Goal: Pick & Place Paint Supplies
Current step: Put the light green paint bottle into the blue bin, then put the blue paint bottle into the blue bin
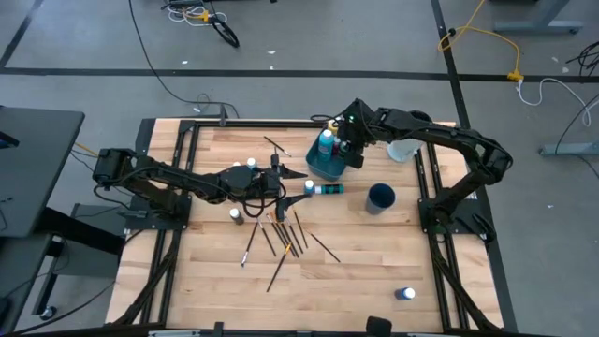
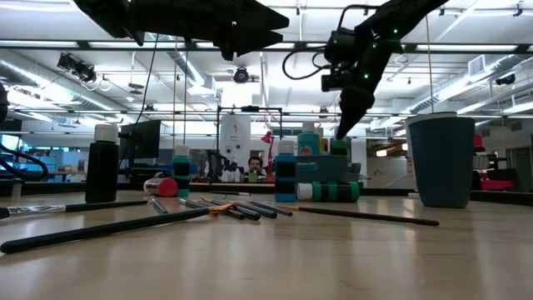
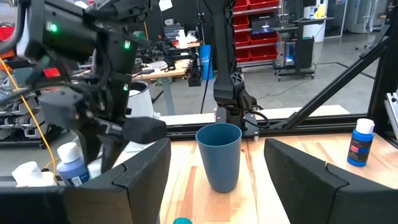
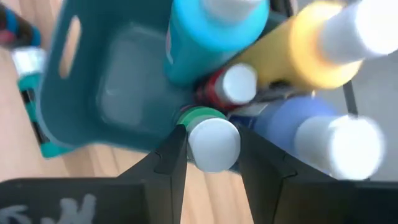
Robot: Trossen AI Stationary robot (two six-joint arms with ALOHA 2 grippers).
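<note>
My right gripper [image 1: 344, 154] hangs over the teal bin [image 1: 318, 167] at the back of the table, shut on a green paint bottle [image 4: 211, 143] by its white cap. Blue, yellow and red bottles stand packed in the bin [image 4: 112, 93] around it. My left gripper [image 1: 292, 180] hovers open and empty mid-table, its fingers [image 3: 143, 177] spread wide. A teal bottle [image 1: 328, 189] lies on its side just ahead of it. Several thin brushes [image 1: 281, 236] are scattered in front of the left arm. Loose bottles stand at the left [image 1: 251, 164] and near the front right corner [image 1: 404, 294].
A dark blue cup [image 1: 381, 197] stands right of the lying bottle, also seen in the left wrist view [image 3: 219, 155]. A pale cup [image 1: 402, 150] sits behind the right arm. A black bottle [image 2: 102, 162] stands at the low view's left. Bare wood lies front left.
</note>
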